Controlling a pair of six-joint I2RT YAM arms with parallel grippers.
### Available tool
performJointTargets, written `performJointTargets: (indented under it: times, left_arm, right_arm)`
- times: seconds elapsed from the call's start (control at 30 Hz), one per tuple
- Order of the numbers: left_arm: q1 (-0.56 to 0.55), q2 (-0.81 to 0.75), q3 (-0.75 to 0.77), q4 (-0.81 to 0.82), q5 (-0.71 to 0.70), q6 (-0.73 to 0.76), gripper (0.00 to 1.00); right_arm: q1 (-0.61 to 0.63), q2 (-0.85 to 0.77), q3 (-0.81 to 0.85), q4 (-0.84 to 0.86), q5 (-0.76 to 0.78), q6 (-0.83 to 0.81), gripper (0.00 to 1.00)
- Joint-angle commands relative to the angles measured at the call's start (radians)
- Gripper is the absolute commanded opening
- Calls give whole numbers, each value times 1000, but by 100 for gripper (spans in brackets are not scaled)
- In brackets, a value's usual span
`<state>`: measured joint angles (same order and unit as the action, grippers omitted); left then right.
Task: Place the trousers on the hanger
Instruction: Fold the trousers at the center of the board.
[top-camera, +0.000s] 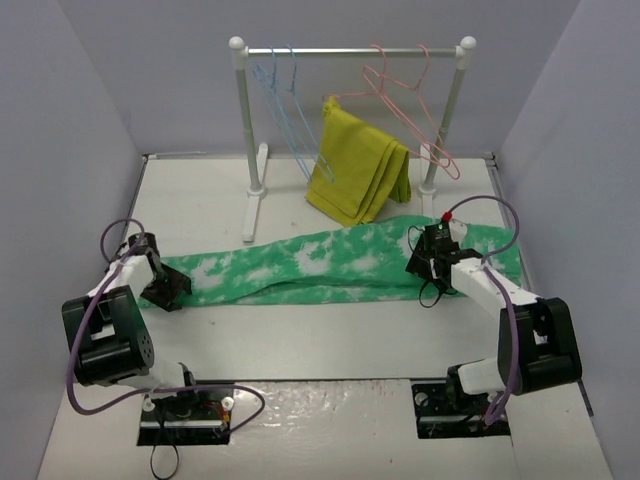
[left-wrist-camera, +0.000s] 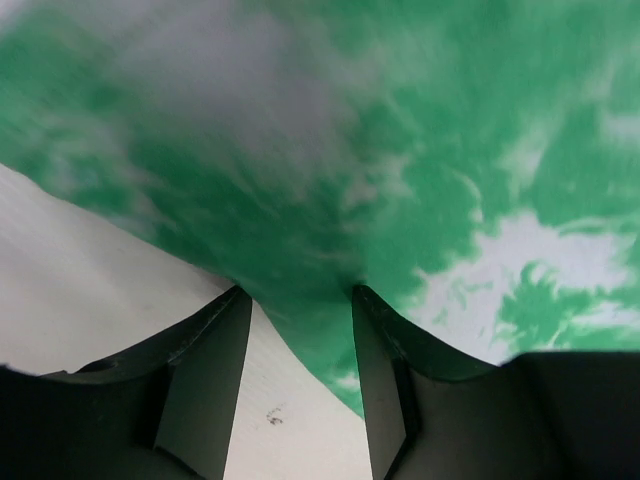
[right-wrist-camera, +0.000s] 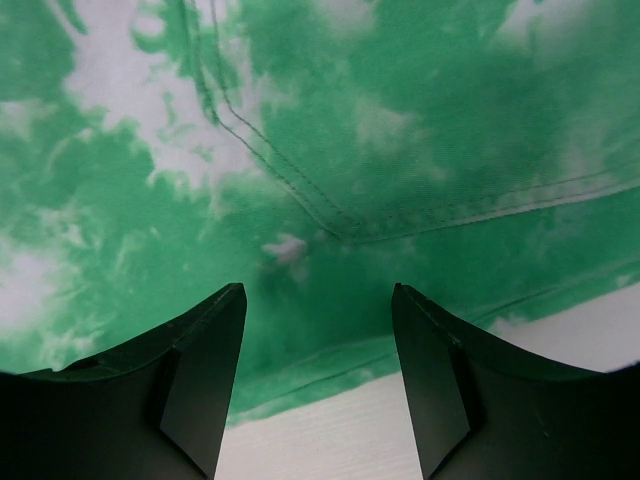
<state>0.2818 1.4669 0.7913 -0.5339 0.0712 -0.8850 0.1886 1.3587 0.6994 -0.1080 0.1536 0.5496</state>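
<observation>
Left end effector (left-wrist-camera: 298, 295) partly open over trousers (top-camera: 320, 262) | right end effector (right-wrist-camera: 318, 292) partly open, empty

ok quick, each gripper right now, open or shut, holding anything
left gripper: open, holding nothing, poised at the edge of the trousers
right gripper: open, holding nothing, over the trousers' stitched end

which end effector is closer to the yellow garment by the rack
Right. The right end effector is over the trousers, close in front of the yellow garment; the left end effector is at their far left end.
</observation>
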Motion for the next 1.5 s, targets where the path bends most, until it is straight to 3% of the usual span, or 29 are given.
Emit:
performJointTargets:
  times: [0.0, 0.27, 0.47, 0.53, 0.63, 0.8, 0.97, 1.17, 1.47]
  left_arm:
    - [121, 42, 61, 44, 11, 42, 42]
    - [228, 139, 119, 78, 31, 47, 41]
    - [218, 129, 195, 89, 44, 80, 41]
    - [190, 90, 228, 66, 25, 124, 41]
    - [126, 36, 268, 27, -11, 184, 42]
    - [-169, -61, 296, 35, -55, 286, 42]
    - [-435, -70, 254, 130, -59, 275, 42]
    - [-613, 18, 252, 208, -93, 243, 42]
    - [-800, 90, 201, 237, -140, 139, 41]
  right_arm:
    - [0, 70, -50, 71, 42, 33, 57]
    - [51, 44, -136, -1, -36, 124, 59]
    - [124, -47, -110, -117, -88, 180, 64]
    - [149, -84, -84, -162, -38, 175, 64]
    - [163, -126, -57, -197, 34, 150, 65]
    - [169, -151, 38, -167, 69, 37, 65]
    - [169, -72, 74, -58, -23, -48, 66]
    - [209, 2, 28, 90, -132, -50, 64]
    - [299, 27, -37, 150, -45, -49, 64]
